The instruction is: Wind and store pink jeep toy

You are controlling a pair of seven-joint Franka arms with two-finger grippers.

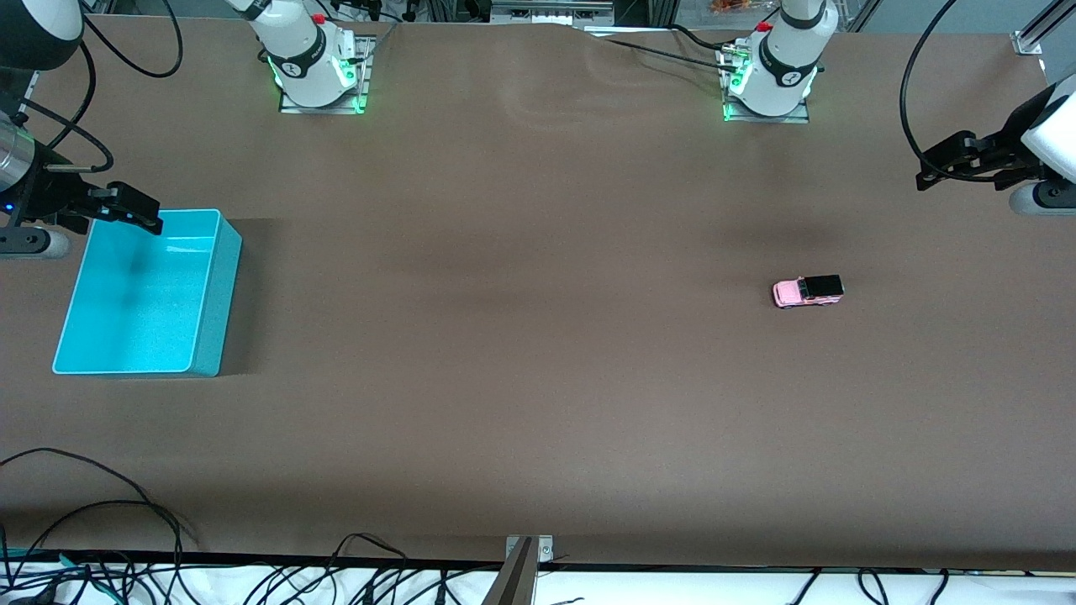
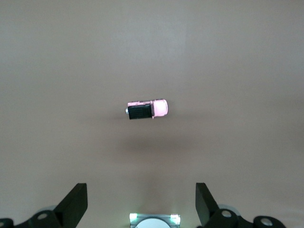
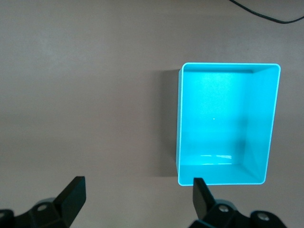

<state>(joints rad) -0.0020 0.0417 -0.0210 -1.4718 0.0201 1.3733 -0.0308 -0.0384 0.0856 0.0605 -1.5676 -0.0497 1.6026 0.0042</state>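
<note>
Pink jeep toy (image 1: 808, 291) beneath raised, spread left claw (image 2: 141, 205)

Left gripper (image 1: 929, 170) raised at left arm's table end, fingers (image 2: 76, 202) spread wide. Right gripper (image 1: 151, 218) raised at right arm's end, fingers (image 3: 73, 192) spread wide

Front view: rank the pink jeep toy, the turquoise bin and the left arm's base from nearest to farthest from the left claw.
1. Pink jeep toy: on the table toward the left arm's end; roughly tied with the base for nearness to the open left claw.
2. Left arm's base: at the table's top edge.
3. Turquoise bin: at the right arm's end, under the right claw.
</note>
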